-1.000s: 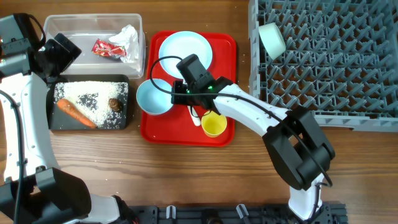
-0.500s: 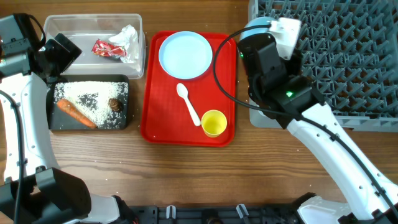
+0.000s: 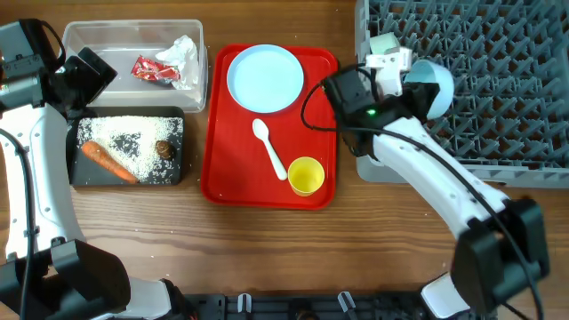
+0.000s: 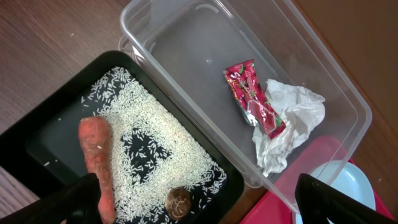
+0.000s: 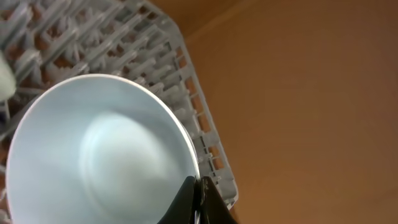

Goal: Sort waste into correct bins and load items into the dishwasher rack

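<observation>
Blue bowl is held by the right gripper over the left part of the rack, just beside the green bowl that sits at the rack's left edge. In the right wrist view the fingers are seen clamped on the bowl's rim, with the hollow turned towards the camera and the pegs behind it. Whether the bowl touches the pegs cannot be told. The step in hand is judged to be the setting of this bowl into the rack. It is advised that the bowl be lowered on edge so that its rim is taken between two rows of pegs, clear of the green bowl. The grip is best loosened only once the weight is borne by the pegs; a release from above is judged likely to let the bowl tip or roll against its neighbour. A pinch on a thin rim is judged to give little hold against twisting, so a slow descent is called for. The left gripper hangs with fingers apart and empty above the tub and black tray. The napkin and wrapper lie in the tub, the carrot and rice in the black tray. On the red tray the plate, spoon and cup lie, not yet loaded.
</observation>
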`<state>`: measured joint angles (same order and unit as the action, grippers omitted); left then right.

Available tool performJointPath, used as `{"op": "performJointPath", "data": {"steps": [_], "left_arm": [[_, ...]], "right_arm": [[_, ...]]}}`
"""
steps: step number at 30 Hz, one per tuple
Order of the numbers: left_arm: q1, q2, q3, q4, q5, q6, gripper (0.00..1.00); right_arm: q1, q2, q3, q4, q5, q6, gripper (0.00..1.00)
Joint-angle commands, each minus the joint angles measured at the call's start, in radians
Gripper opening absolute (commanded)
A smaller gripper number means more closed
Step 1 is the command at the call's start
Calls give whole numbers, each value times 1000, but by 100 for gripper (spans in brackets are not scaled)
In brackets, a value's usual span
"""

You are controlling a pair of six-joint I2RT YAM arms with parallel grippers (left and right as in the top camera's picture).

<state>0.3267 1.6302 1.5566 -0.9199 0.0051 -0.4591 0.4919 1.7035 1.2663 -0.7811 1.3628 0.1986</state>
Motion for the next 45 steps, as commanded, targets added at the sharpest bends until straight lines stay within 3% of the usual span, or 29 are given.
{"op": "performJointPath", "data": {"steps": [1,8,13,27,28,29,31,40,42,45], "left_arm": [[3,-14,-1,2,5,-13,100],[3,-14,-1,2,5,-13,100],[3,-14,-1,2,5,-13,100],[3,-14,-1,2,5,-13,100],[3,-14,-1,2,5,-13,100],[3,-14,-1,2,5,-13,100],[3,-14,-1,2,5,-13,100],[3,-14,-1,2,5,-13,100],[3,-14,-1,2,5,-13,100],[3,-14,-1,2,5,-13,100]], "right_arm": [[-2,59,0,1,35,-47,4],[-2,74,-11,6,30,-53,4],[0,74,-11,2,-122,-68,4],[23,73,-11,2,-266,-68,4],[31,73,-11,-3,-265,-67,40],[48,73,-10,-3,-265,-68,67],[74,71,-7,3,-266,-67,85],[150,36,33,86,-341,-65,87],[150,14,56,119,-394,-65,78],[152,-28,100,204,-671,-55,70]]}}
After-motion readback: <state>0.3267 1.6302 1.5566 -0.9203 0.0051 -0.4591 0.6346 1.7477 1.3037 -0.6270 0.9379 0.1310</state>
